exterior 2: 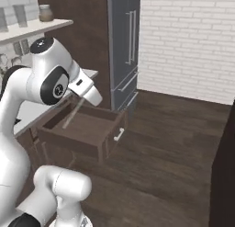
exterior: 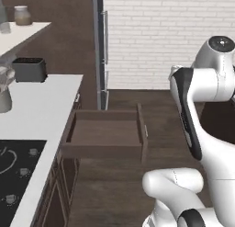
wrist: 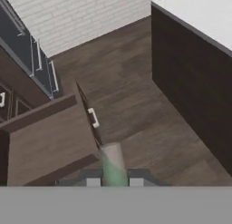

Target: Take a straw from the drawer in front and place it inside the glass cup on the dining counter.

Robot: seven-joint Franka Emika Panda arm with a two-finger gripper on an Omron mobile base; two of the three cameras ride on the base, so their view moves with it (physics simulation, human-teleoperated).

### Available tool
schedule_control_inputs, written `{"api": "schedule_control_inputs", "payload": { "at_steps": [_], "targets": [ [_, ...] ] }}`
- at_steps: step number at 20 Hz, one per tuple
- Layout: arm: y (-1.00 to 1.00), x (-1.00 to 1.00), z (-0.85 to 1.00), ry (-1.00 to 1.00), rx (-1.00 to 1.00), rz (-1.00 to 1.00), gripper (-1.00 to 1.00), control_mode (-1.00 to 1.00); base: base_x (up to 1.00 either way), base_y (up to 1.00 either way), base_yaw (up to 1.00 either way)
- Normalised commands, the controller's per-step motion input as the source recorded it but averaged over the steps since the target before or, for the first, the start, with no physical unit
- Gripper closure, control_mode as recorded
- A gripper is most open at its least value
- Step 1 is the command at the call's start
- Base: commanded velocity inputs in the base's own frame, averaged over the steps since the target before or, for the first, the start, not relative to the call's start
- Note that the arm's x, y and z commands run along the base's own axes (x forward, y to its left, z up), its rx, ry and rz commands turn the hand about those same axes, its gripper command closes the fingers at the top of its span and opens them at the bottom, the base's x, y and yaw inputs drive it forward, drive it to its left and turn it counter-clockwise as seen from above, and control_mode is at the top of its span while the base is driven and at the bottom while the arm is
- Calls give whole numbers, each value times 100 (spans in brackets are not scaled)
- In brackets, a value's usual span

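Straw (exterior 2: 72, 115): thin, straight, pale rod, slanting down and to the left from under the hand, seen left of centre in the right base view, over the open drawer (exterior 2: 82, 129). In the hand view the straw (wrist: 113, 164) reads as a blurred, pale, greenish-tinted strip at lower centre, rising from between the two dark finger tips and looking narrower towards its far end.

Hand (wrist: 114, 181): finger tips stand close together with the straw between them, closed on it. In the right base view the hand itself is plainly visible beside the white wrist housing.

Drawer (exterior: 106, 134): wide, shallow, dark brown box, pulled out, centre of the left base view; inside looks bare from that side. White handle on its front shows in the hand view, left of centre.

Dining desk (wrist: 199, 19): white-grey top over a dark brown base, upper right of the hand view, well apart from the drawer across dark wood floor (wrist: 131, 82).

Brick wall (exterior 2: 188, 42) fills the upper right of the right base view.
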Motion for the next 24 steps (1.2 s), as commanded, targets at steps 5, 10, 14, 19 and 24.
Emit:
{"api": "schedule_control_inputs", "payload": {
  "at_steps": [5,10,14,19,24],
  "targets": [
    [0,0,0,0,0,0,100,100,5,-100,12],
    [0,0,0,0,0,0,100,100,51,-96,19],
    [0,0,0,0,0,0,100,100,94,-71,19],
    [0,0,0,0,0,0,100,100,100,-45,9],
    [0,0,0,0,0,0,100,100,100,-27,1]
  ]
}}
